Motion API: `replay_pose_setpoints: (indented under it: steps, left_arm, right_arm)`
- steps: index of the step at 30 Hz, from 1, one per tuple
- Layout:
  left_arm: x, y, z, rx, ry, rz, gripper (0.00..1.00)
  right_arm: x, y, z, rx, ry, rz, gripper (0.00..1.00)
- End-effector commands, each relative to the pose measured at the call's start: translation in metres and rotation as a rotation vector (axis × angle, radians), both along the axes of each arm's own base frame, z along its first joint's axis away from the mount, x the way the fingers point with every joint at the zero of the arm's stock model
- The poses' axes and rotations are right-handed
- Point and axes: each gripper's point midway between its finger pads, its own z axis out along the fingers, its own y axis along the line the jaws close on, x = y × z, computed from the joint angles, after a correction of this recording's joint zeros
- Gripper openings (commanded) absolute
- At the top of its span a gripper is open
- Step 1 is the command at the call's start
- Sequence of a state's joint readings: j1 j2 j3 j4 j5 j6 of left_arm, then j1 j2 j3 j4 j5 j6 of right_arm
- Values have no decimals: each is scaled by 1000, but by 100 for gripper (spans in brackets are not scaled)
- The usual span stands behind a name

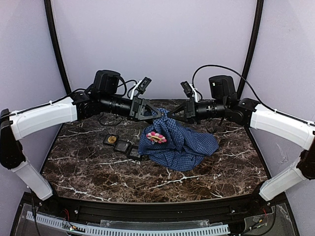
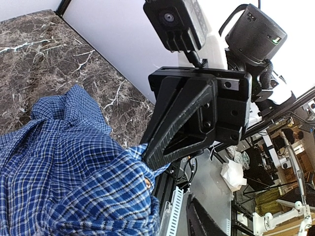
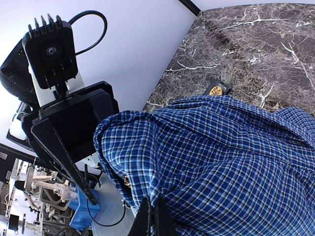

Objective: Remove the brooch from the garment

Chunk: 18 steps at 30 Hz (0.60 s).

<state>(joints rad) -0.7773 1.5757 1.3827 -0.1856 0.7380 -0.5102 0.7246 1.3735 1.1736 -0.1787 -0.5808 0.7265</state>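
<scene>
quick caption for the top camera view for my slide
Right gripper pinches up the blue checked shirt, pink brooch not yet removed, left gripper close alongside.

The shirt (image 1: 182, 142) is soft woven check cloth; the counter (image 1: 98, 167) is polished dark veined stone; my right claw (image 2: 146, 158) is matt, finely grained black plastic.

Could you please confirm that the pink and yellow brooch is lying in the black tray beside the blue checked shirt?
Not quite: the pink and yellow brooch sits on the blue checked shirt, not in the black tray. The tray does lie beside the shirt. The top external view shows this.
</scene>
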Motion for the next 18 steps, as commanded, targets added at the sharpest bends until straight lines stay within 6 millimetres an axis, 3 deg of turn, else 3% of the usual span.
replay_pose_setpoints:
  steps: [1,6,13,16,17,18]
  left_arm:
    - [3,1,3,-3,-19,25,34]
    - [6,-1,-1,2,-12,34,30]
    - [7,-3,3,-14,-20,30,3]
    - [8,-1,9,-22,-47,44,1]
    - [11,1,9,-19,-60,65,1]
    - [14,5,11,-13,-88,97,1]
  right_arm:
    - [-3,7,10,35,-39,32,0]
    - [-4,7,12,41,-43,40,0]
    - [-1,5,8,28,-41,20,0]
    - [9,-2,8,15,-26,-52,0]
    - [12,-5,9,17,-18,-78,4]
    - [16,-10,11,18,-5,-112,16]
